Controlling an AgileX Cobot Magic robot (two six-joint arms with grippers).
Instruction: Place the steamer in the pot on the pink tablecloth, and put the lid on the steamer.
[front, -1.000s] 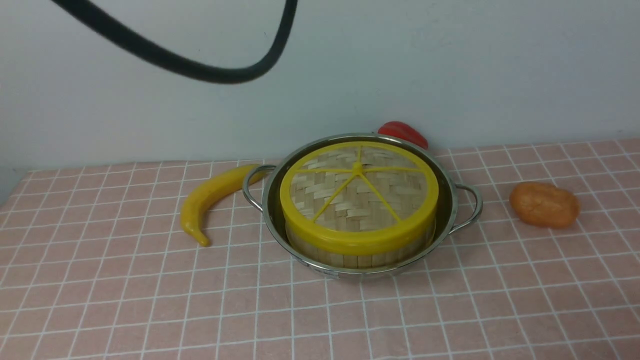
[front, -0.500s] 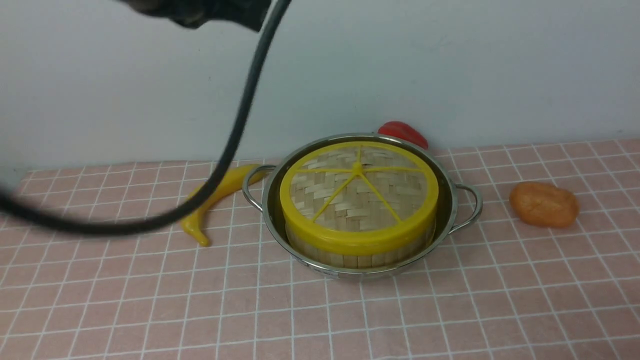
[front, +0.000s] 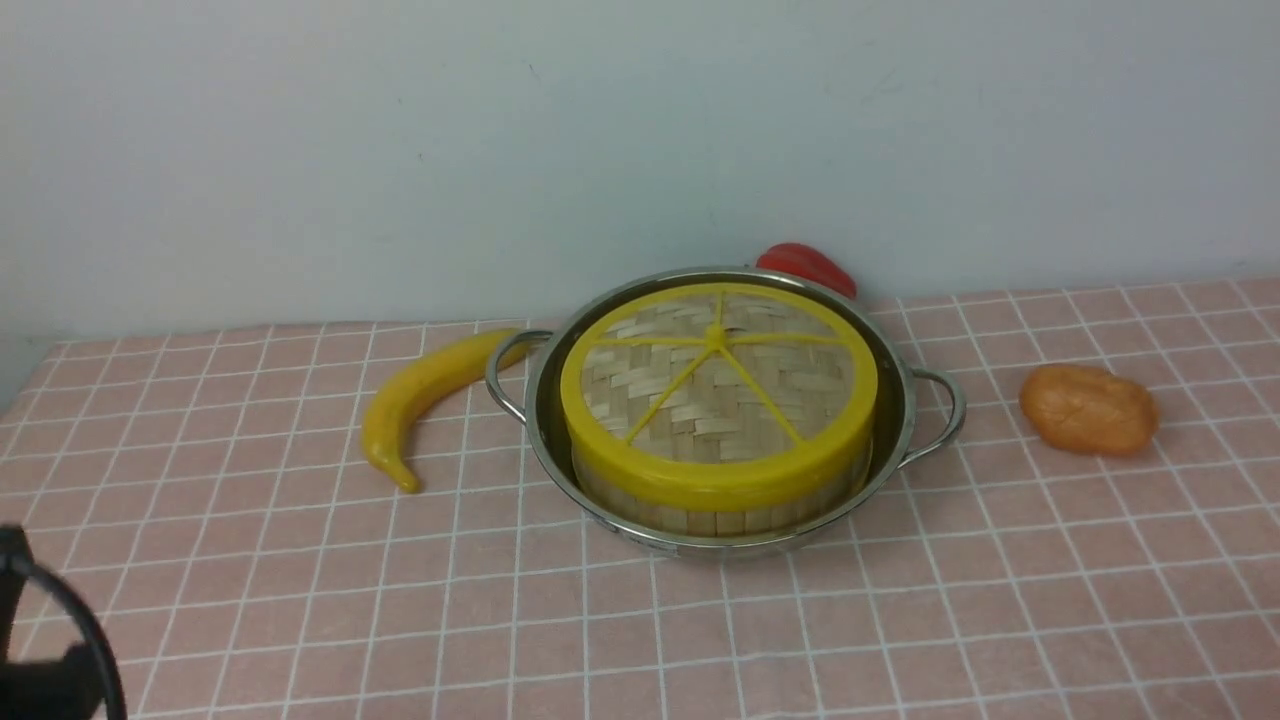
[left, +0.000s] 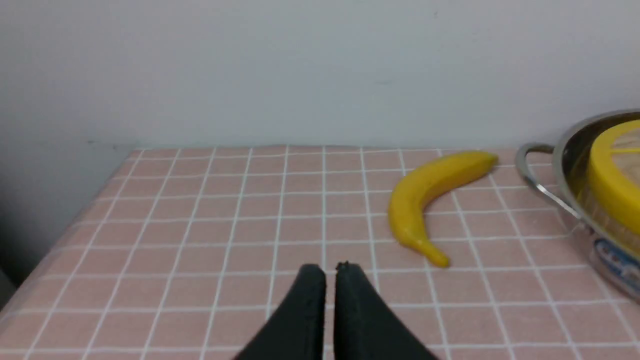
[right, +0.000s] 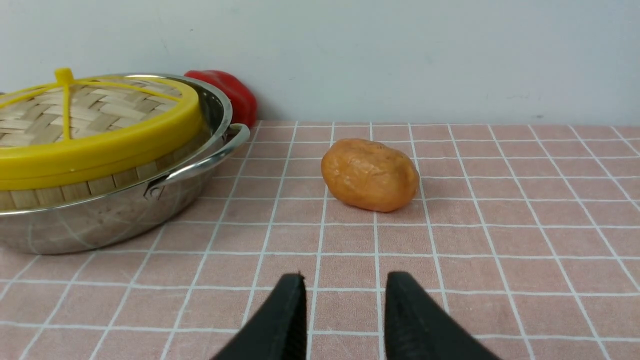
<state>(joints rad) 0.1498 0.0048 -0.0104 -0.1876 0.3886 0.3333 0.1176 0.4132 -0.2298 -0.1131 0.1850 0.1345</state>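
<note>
Front view shows lid (front: 717, 385) on steamer (front: 715, 510) in pot (front: 905, 415), so I'd just park both arms clear: left gripper (left: 330, 270) nearly shut, right gripper (right: 344, 282) open, both empty.

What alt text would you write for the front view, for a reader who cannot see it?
A shiny steel pot stands on a pink checked tablecloth, holding a bamboo steamer closed by its woven lid with yellow rim. A yellow banana lies to its left, an orange lump to its right, something red behind.
</note>
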